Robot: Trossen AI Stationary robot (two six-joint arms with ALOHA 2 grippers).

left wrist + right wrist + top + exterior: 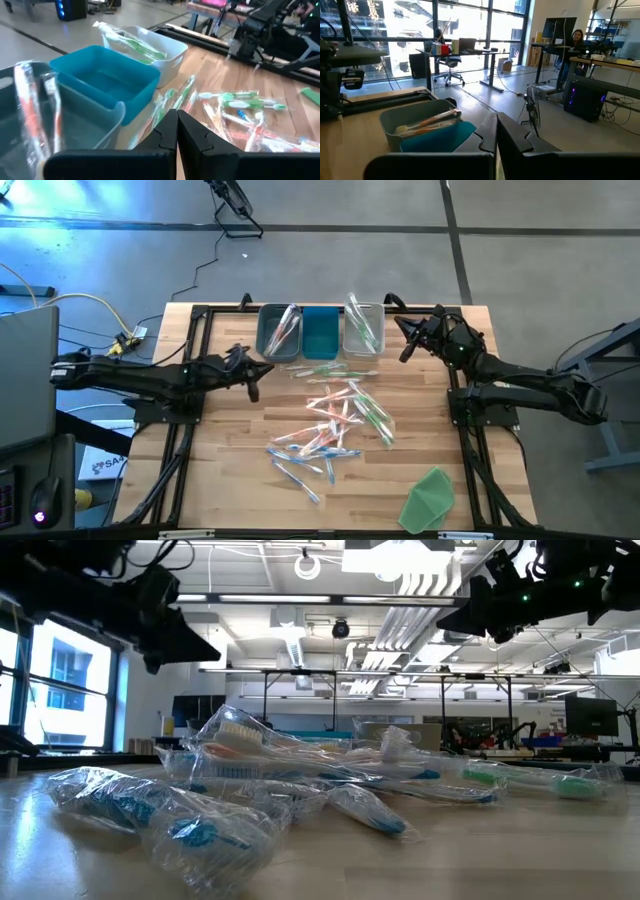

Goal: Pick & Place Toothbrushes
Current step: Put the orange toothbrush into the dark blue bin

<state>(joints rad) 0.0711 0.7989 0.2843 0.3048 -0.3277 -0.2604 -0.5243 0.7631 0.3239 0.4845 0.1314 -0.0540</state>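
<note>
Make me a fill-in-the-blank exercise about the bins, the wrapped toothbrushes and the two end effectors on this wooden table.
1. The open-topped teal plastic bin standing between the two grey ones holds ____ toothbrushes.
2. The light grey plastic bin nearest the right end effector holds toothbrushes coloured ____.
3. The fingers of the left end effector are ____.
4. The folded green cloth-like sheet lies near the table corner on the robot's ____ side.

Missing words: no; green; shut; right
</note>
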